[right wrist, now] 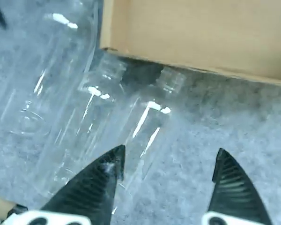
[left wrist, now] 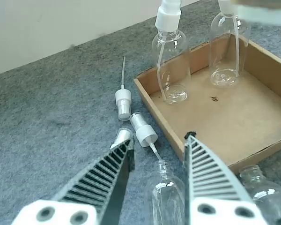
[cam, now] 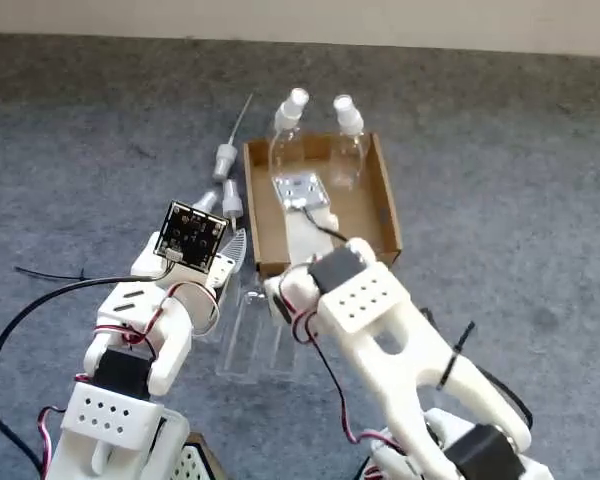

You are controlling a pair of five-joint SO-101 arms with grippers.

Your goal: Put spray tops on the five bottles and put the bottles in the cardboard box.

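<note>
Three loose spray tops (left wrist: 123, 102) lie on the grey carpet (cam: 90, 130), just left of the cardboard box (cam: 388, 205); one has its dip tube pointing away from the arms; the left gripper (left wrist: 159, 140) hangs just beside them, jaws open, its fingers empty and well above an uncapped bottle (left wrist: 166, 194) lying on the carpet; three such clear bottles (cam: 260, 335) lie side by side against the box's near wall, necks toward it, none with a top; inside the box, at its far side, stand two capped bottles (cam: 285, 140), upright and apart, tubes visible through the clear plastic; the right gripper (right wrist: 171, 153) hovers over the rightmost lying bottle (right wrist: 150, 126), jaws spread wide and touching nothing
</note>
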